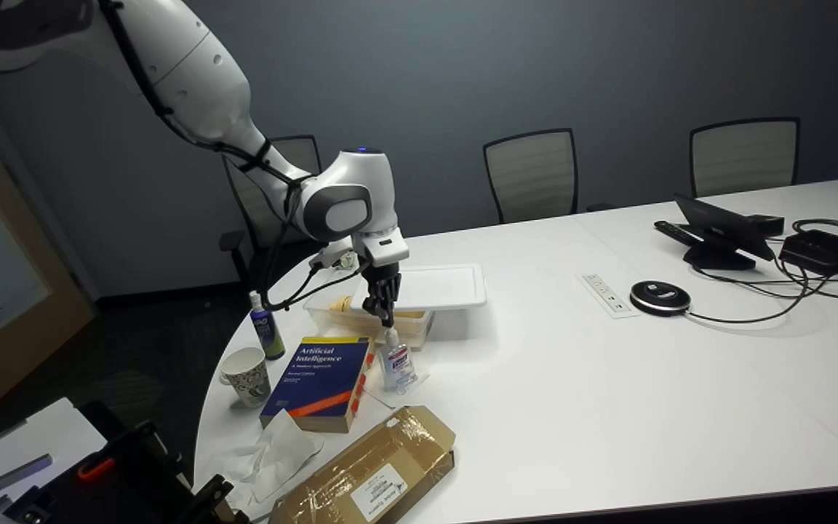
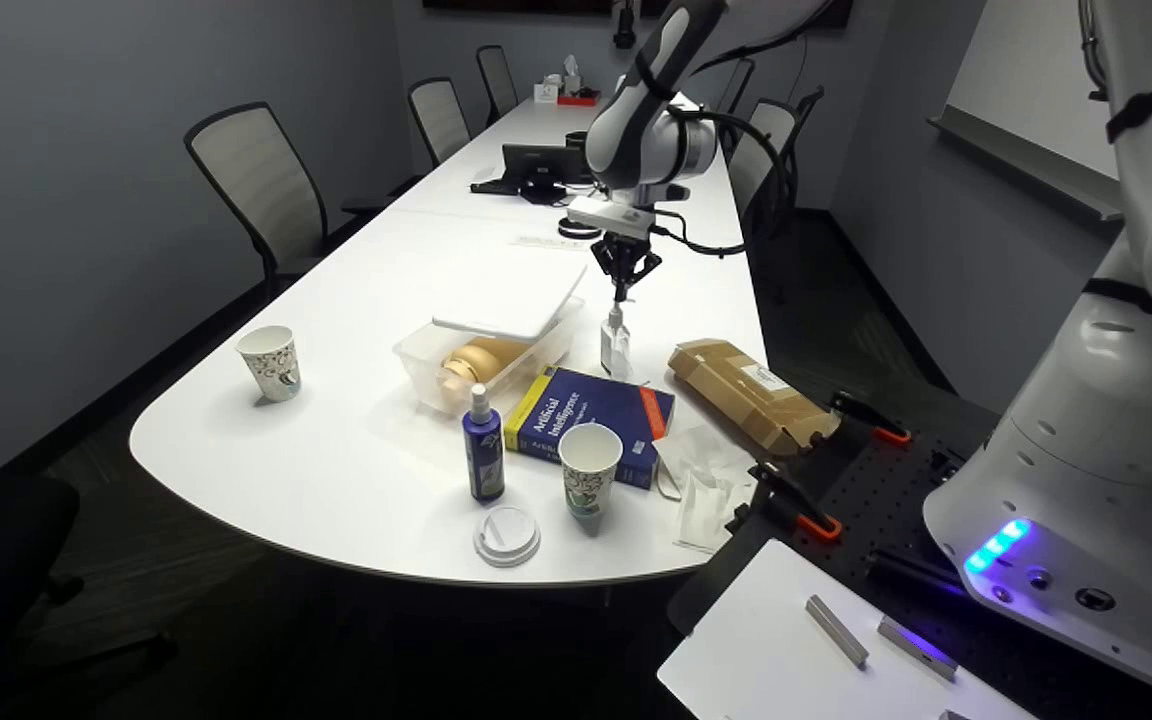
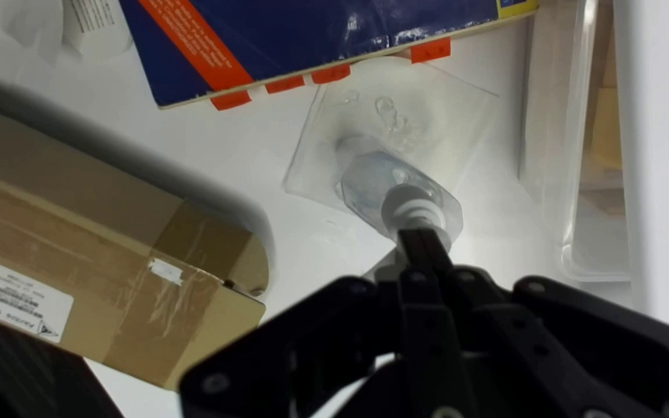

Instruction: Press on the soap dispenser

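Soap dispenser: clear faceted plastic with whitish pump, upright on a thin transparent sheet, beside the book. Gripper — fingers pressed together, tips at the pump head; contact cannot be told. The book's glossy blue cover reads "Artificial Intelligence". Box — brown taped cardboard, white printed label. Bin: translucent plastic.

closed gripper over soap dispenser, blue book nearby.

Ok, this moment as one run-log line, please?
goal: press dispenser | jaws: shut, tips at pump | contact: cannot tell | dispenser: upright, beside book
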### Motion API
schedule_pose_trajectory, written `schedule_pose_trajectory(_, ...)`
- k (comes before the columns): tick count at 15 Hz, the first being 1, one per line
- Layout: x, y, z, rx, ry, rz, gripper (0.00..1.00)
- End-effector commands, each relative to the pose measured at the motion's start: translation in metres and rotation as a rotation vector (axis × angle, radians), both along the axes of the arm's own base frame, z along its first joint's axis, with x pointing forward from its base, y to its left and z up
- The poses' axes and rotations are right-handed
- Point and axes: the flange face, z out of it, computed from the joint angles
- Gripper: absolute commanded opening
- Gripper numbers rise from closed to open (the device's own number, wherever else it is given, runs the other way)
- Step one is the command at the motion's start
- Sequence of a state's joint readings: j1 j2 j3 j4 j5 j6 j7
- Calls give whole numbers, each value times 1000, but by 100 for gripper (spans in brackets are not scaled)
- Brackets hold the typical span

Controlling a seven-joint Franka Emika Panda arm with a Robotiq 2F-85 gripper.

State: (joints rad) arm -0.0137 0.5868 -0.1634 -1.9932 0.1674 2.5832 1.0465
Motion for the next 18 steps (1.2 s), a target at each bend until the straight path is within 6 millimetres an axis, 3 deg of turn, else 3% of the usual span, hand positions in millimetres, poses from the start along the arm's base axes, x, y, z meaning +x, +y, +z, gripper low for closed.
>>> schedule_pose_trajectory(1,4,8,-1,-8,23,28,0)
schedule_pose_trajectory(11,20,5,36,-60,21,72,0)
schedule_pose_trajectory(14,26,4,55,-76,-9,84,0)
schedule_pose_trajectory(16,29,5,71,-85,-35,90,27)
schedule_pose_trajectory(18,31,7,88,-91,-57,101,40)
